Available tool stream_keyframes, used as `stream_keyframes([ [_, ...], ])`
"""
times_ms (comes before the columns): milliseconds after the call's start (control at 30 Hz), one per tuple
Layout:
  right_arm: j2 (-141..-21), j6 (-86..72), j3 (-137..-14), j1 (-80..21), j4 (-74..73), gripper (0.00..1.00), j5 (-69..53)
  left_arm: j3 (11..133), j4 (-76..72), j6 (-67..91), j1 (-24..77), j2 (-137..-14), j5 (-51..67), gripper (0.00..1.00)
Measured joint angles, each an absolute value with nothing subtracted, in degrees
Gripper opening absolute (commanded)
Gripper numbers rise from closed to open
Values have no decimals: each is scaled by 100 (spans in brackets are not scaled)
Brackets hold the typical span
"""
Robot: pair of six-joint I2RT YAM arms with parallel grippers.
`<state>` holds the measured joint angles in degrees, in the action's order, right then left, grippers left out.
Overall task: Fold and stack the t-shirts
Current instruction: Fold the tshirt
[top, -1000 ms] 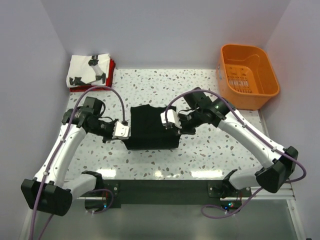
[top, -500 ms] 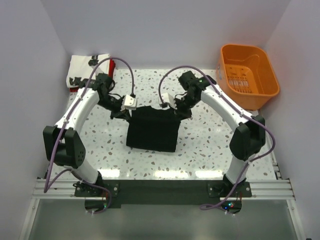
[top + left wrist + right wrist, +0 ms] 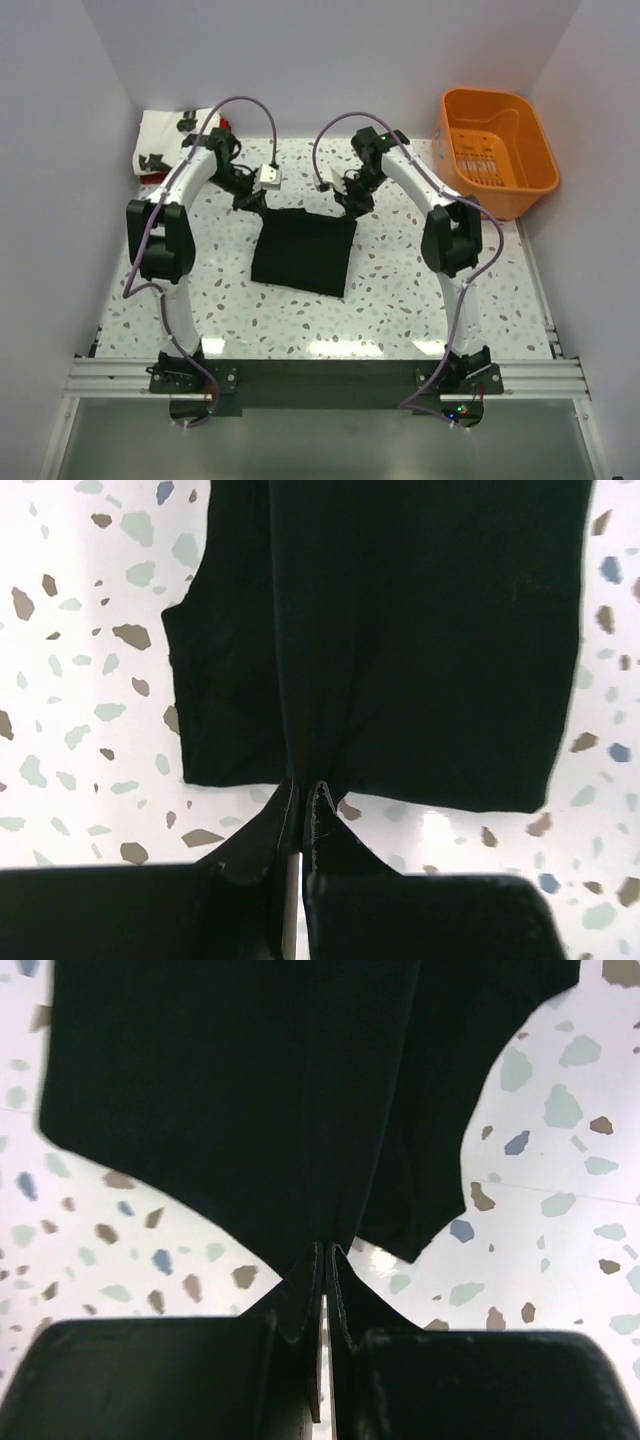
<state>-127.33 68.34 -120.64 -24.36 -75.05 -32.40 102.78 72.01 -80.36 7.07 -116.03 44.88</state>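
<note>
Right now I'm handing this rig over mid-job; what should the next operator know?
Tools: left tool shut on the far edge of the black t-shirt; right tool shut on the same edge.
Things: black t-shirt partly folded, held up over mid-table; white t-shirt lies on the red t-shirt in the far-left corner.
Done: two stacked, black one partly folded.
Left: probably finish folding the black one, carry it onto that stack and release.

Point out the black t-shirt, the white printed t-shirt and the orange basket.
black t-shirt point(image 3: 300, 252), top external view, middle of the partly folded cloth.
white printed t-shirt point(image 3: 160, 135), top external view, its white upper face.
orange basket point(image 3: 495, 203), top external view, its near outer wall.
</note>
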Motion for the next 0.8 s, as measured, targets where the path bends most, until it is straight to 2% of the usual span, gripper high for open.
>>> stream_keyframes([
  [367, -13817, 6862, -12210, -2383, -6772, 0, -2799, 10407, 6208, -7345, 731, -12851, 4346, 1],
  [500, -13749, 6864, -11944, -2467, -6497, 0, -2720, 9605, 5863, -7231, 775, -12663, 4351, 1],
  [633, -13255, 6834, -11083, -2655, -6130, 0, -2674, 8434, 5660, -7166, 801, -11911, 4431, 1],
  [667, -13069, 6803, -10768, -2729, -6020, 0, -2679, 8136, 5649, -7164, 814, -11710, 4431, 3],
  [733, -12696, 6696, -10165, -2886, -5970, 7, -2729, 7568, 5658, -7166, 829, -11292, 4436, 8],
  [800, -12387, 6512, -9673, -3041, -6023, 21, -2864, 7137, 5671, -7172, 836, -10921, 4445, 22],
])
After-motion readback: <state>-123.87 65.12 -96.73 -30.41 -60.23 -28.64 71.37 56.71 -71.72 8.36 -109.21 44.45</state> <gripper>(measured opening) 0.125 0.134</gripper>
